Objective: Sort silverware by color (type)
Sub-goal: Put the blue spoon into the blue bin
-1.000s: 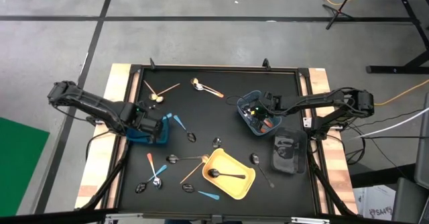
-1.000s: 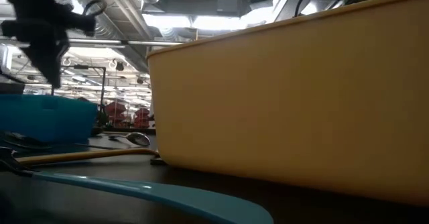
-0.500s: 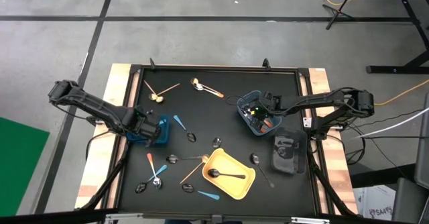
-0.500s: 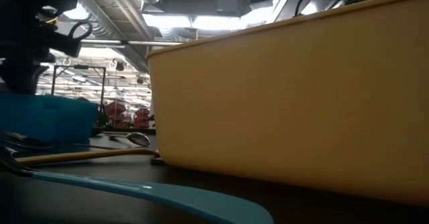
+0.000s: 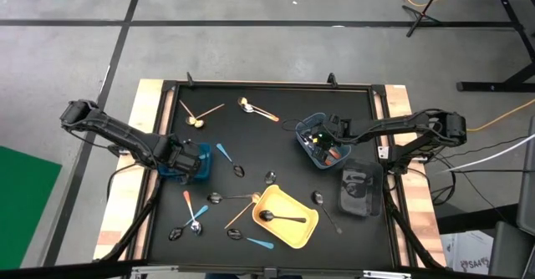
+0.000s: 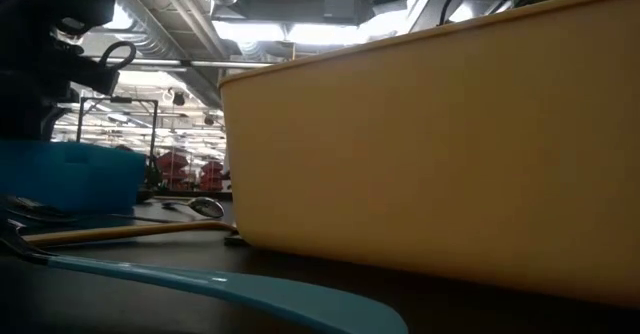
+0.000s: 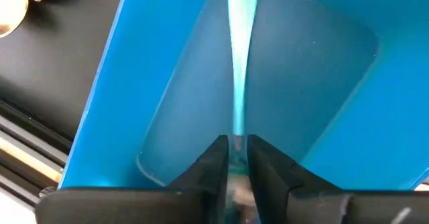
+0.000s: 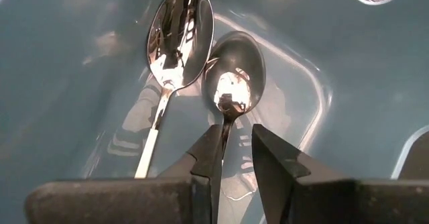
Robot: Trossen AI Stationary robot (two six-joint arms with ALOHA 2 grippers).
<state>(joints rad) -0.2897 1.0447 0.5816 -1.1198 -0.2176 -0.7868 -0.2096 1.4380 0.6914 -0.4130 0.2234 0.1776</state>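
Note:
My left gripper (image 5: 182,158) points down into the blue bin (image 5: 199,170) at the table's left. Its fingers (image 7: 236,143) stand slightly apart, and a light-blue-handled spoon (image 7: 240,63) runs out from between them across the bin's inside. My right gripper (image 5: 324,139) points down into the grey-blue bin (image 5: 309,127) at the right, open (image 8: 236,133). Two spoons lie in that bin: a shiny one with a pale handle (image 8: 179,29) and one (image 8: 234,73) whose thin dark handle runs into the gap between the fingers. My left gripper has the light-blue spoon's narrow neck (image 7: 237,131) in the gap between its fingers, which come from above; whether they touch it I cannot tell. My right gripper has the dark handle (image 8: 225,120) close along one finger; whether they touch I cannot tell.
A yellow bin (image 5: 311,222) with a black spoon (image 5: 280,218) stands at the near middle, a dark bin (image 5: 358,191) to its right. Loose spoons lie at the far middle (image 5: 251,108), beside the blue bin (image 5: 223,152) and near the front (image 5: 194,216).
My left gripper has sunk toward the blue bin with the light-blue spoon and shifted a little toward the table's left edge. My right arm has kept still.

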